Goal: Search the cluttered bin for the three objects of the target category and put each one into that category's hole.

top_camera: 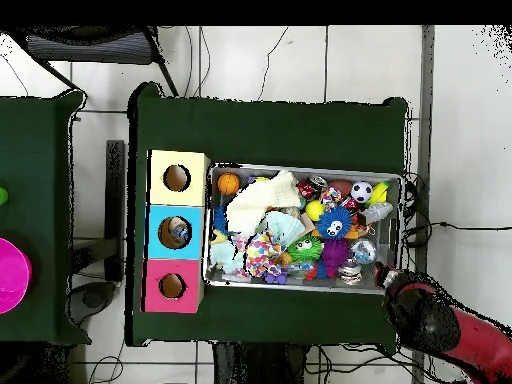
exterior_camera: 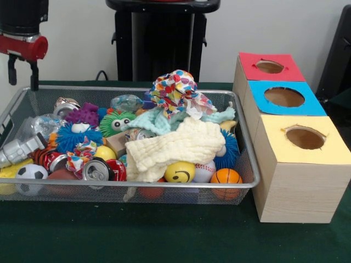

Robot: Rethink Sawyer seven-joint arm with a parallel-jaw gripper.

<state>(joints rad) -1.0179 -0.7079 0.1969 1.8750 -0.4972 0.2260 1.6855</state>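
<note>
The wire mesh bin (exterior_camera: 249, 164) is packed with toys, cloths and cans; it also shows in the overhead view (top_camera: 400, 200). A clear crinkly plastic bottle (exterior_camera: 38, 126) lies at its left end, and also shows in the overhead view (top_camera: 374, 214). Another clear bottle (exterior_camera: 126, 102) lies at the back. The blue-surround hole (exterior_camera: 284, 97) is the middle of three on the wooden box; in the overhead view the hole (top_camera: 174, 232) shows something blue and white inside. My gripper (exterior_camera: 22, 76) hangs open and empty above the bin's back left corner, and the gripper (top_camera: 385, 276) shows there from above.
A cream cloth (exterior_camera: 175, 148) and a spotted cloth (exterior_camera: 175, 87) lie in the bin's right half. Crushed cans (exterior_camera: 98, 170), balls (exterior_camera: 179, 172) and fuzzy toys (exterior_camera: 77, 134) fill the rest. The red-surround hole (exterior_camera: 269, 66) and the yellow-surround hole (exterior_camera: 305, 138) flank the blue one.
</note>
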